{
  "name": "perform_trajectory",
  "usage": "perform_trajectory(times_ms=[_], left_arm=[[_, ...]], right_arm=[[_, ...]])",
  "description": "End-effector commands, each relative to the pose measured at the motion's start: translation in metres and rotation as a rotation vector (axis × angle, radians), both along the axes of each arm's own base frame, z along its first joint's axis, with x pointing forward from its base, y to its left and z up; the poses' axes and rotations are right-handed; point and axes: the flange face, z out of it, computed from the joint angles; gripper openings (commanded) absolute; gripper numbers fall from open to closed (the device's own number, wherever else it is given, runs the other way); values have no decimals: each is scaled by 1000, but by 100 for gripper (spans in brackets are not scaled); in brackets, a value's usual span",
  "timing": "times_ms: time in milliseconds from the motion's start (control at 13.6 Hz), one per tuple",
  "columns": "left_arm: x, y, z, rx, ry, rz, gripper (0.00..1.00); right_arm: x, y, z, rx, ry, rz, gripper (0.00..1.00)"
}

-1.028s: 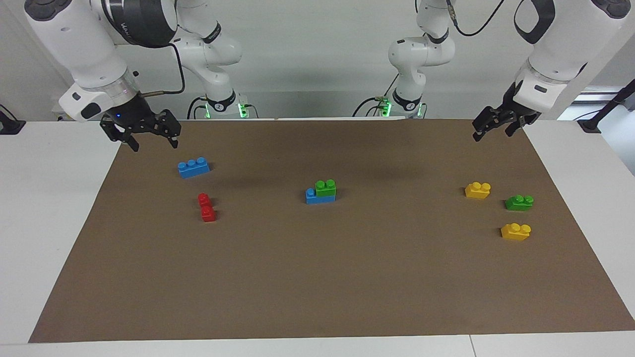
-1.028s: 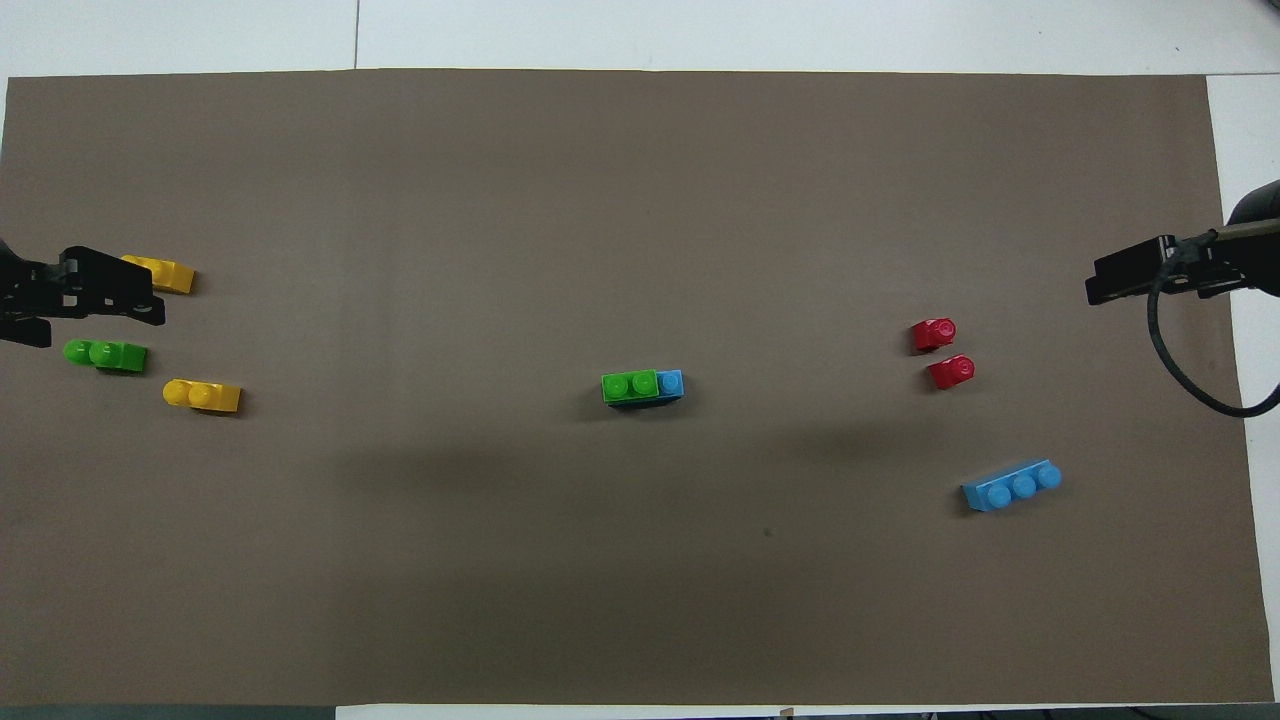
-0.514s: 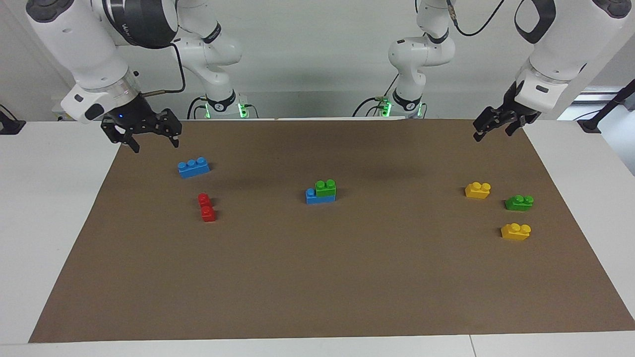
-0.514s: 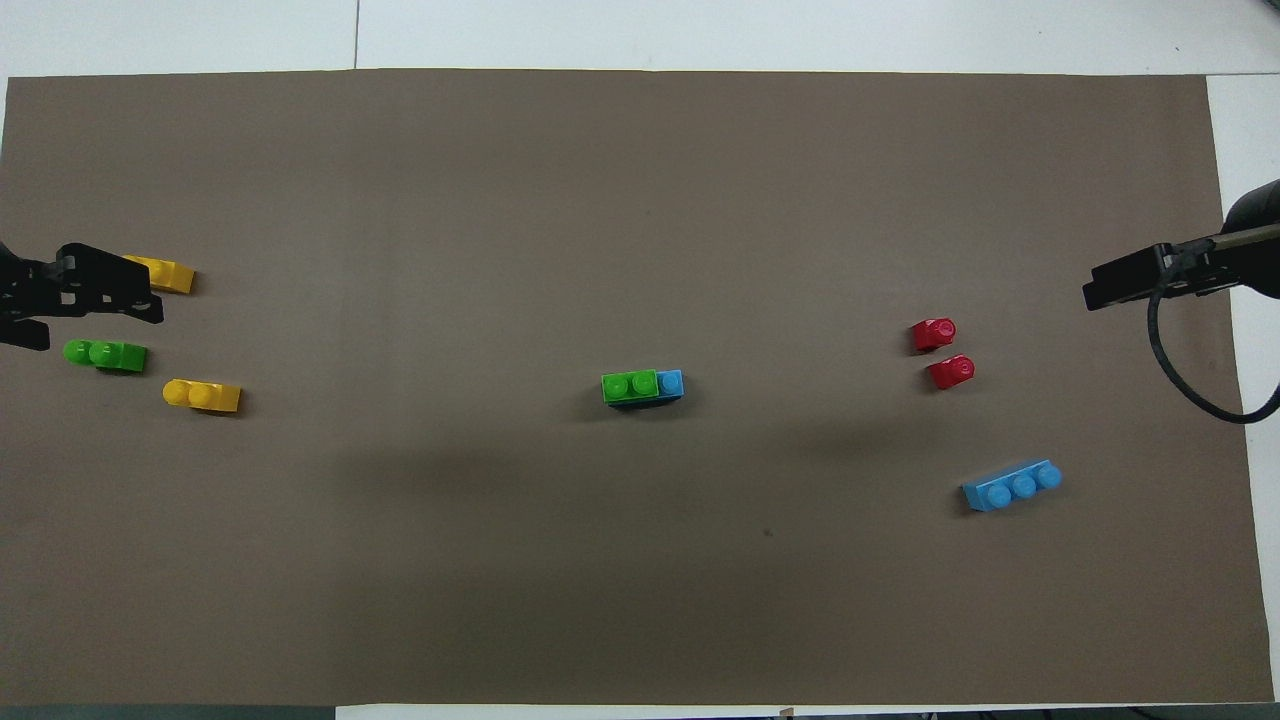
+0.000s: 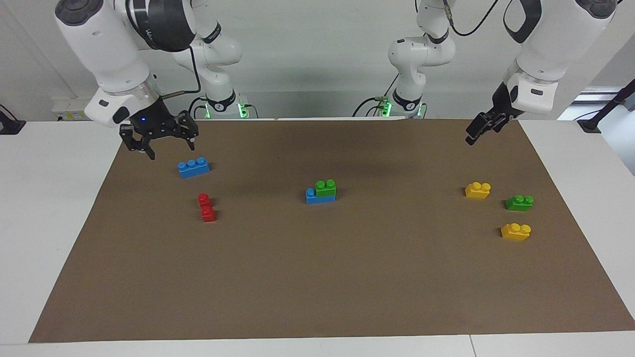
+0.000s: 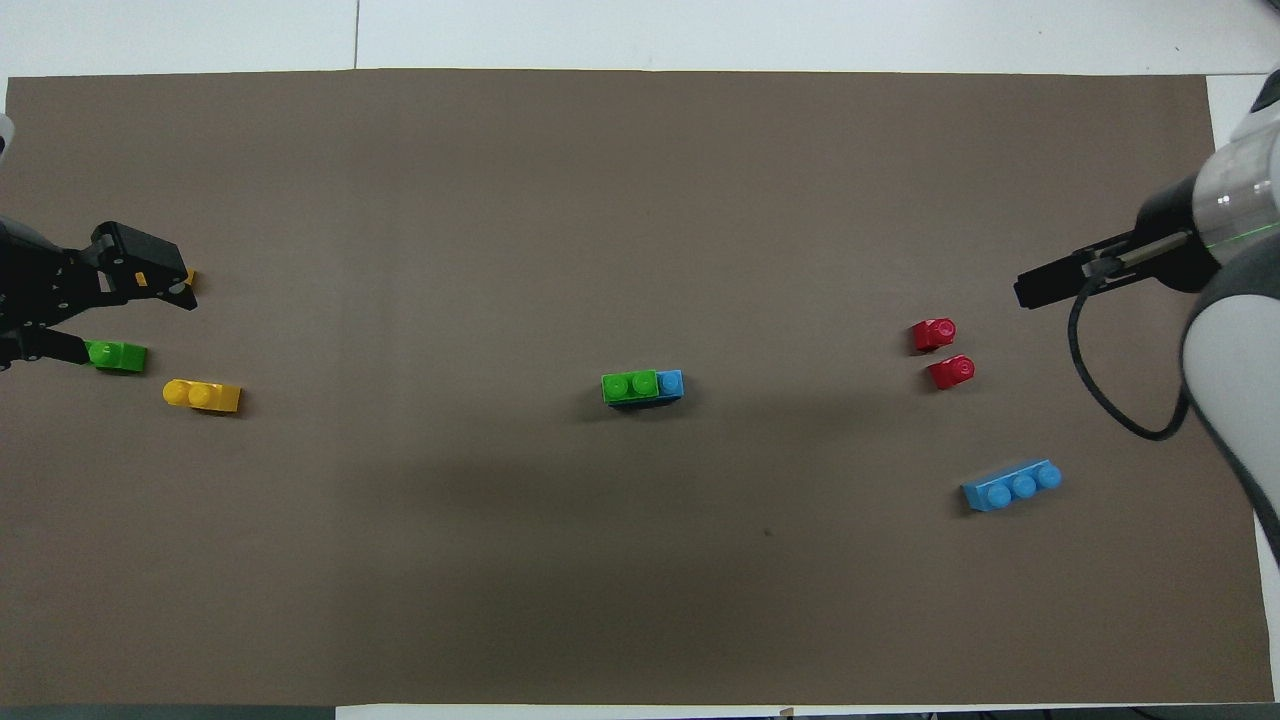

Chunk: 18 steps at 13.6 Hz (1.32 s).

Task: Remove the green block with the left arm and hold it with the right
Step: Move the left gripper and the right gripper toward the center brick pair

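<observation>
Facing view is showing both arm bases, green lights and the grey wall; overhead is only showing the grippers and parts of the arms. Overhead has the left gripper covering one yellow brick almost fully, but the facing view is showing that brick clear, the gripper hanging high over the mat corner at 1 o'clock. Left gripper fingers are standing apart, holding nothing. Right gripper (blue light on) is hanging spread and empty over the mat edge, just at 10 o'clock of the loose blue brick. Brown mat is lying on a white table. Green block is sitting mid-mat, stacked on a blue brick. Second green brick is lying between two yellows, the other yellow at its 6 o'clock. Two red bricks are lying at 5 o'clock of the loose blue one. No containers.
</observation>
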Motion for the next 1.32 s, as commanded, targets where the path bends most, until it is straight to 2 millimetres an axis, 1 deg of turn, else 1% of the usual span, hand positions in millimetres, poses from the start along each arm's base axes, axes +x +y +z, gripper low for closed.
perform_trajectory(times_ms=[0, 147, 294, 367, 514, 661, 881, 954, 1101, 1248], left_arm=[[-12, -4, 2, -4, 10, 39, 100], [-15, -13, 0, -24, 23, 139, 100], [-19, -34, -1, -29, 28, 250, 100], [-20, -38, 0, -37, 25, 290, 100], [-25, -54, -3, -38, 37, 373, 100], [-30, -68, -7, -35, 32, 429, 100], [-37, -97, -17, -40, 8, 591, 100], [-41, -105, -19, -44, -1, 651, 100], [-53, -128, -27, -43, 1, 733, 100], [-66, -146, -36, -53, -11, 795, 100]], right_arm=[[-3, 24, -27, -17, -4, 99, 100], [-1, 29, -41, -18, -16, 191, 100], [1, 30, -57, -12, -52, 301, 100], [0, 37, -64, -8, -55, 340, 100], [-2, 47, -78, -7, -61, 414, 100], [-4, 58, -96, 1, -74, 497, 100], [-11, 61, -129, 67, -119, 561, 100], [-11, 61, -136, 81, -150, 602, 100], [-10, 64, -146, 79, -196, 718, 100], [-19, 82, -161, 93, -226, 821, 100]])
